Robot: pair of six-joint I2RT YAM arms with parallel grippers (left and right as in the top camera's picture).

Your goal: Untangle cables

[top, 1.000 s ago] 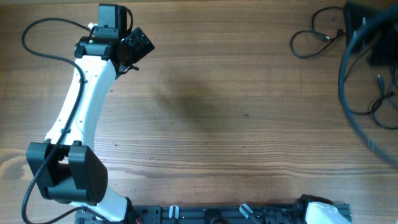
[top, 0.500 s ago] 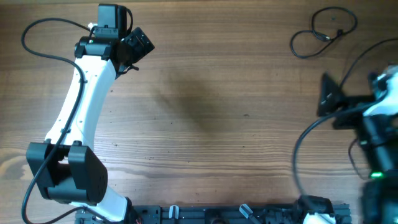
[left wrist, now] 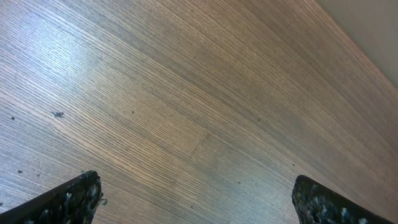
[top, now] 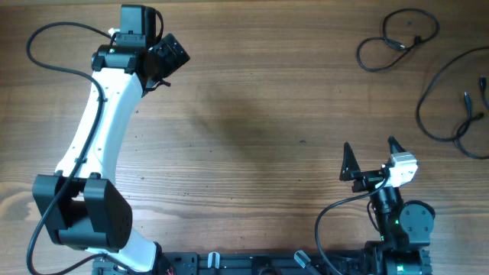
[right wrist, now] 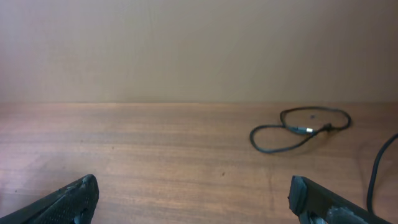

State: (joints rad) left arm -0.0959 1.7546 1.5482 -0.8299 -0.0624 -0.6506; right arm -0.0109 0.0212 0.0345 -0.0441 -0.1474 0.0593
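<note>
Two thin black cables lie on the wooden table at the far right, apart from each other. One cable [top: 397, 34] is a small double loop at the top right. The other cable [top: 451, 99] curves along the right edge. My right gripper [top: 373, 155] stands open near the front right, well short of both cables, with nothing between its fingers. The right wrist view shows the looped cable [right wrist: 298, 130] ahead and a bit of the other cable [right wrist: 376, 168] at the right edge. My left gripper [top: 164, 53] is at the far left, open over bare wood [left wrist: 196, 196].
The left arm's thick black wire [top: 46, 46] loops over the table at the top left. A black mounting rail [top: 267, 263] runs along the front edge. In the right wrist view a beige wall [right wrist: 186, 50] rises behind the table's far edge.
My right arm has swung from over the cables at the far right back to the front right. Both cables now show clear of the arm. The left arm has not moved.
</note>
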